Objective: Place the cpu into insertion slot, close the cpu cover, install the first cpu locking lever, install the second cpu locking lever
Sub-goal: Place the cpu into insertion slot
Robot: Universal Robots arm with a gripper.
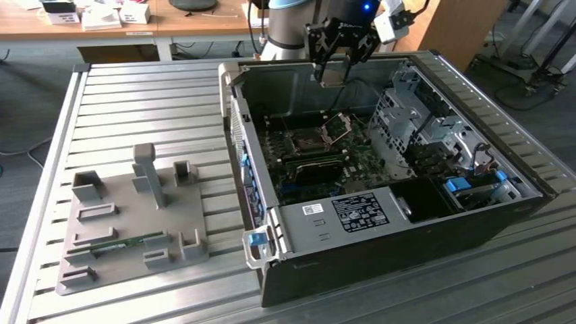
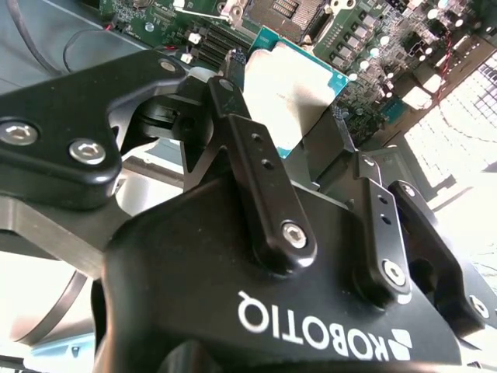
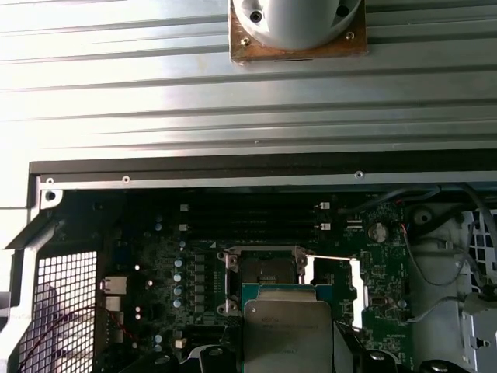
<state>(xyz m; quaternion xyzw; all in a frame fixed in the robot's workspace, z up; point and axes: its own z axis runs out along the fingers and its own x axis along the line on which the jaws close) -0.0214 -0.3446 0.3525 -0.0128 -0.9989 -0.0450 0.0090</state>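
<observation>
Pinch grip on cpu between both fingers of gripper, up above open computer case. Pale metal face of cpu in both wrist views, clear of green board, not seated. Bare socket on board below. Cpu cover tilted up, open, at socket edge. Case on slatted metal table. Grey fixture tray well apart, toward exterior view's left.

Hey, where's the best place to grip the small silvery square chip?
Pinch the small flat silvery-grey square cpu by two opposite edges, closing in from either side, as the black gripper holds it now: it is thin and flat, so its broad faces stay clear.
</observation>
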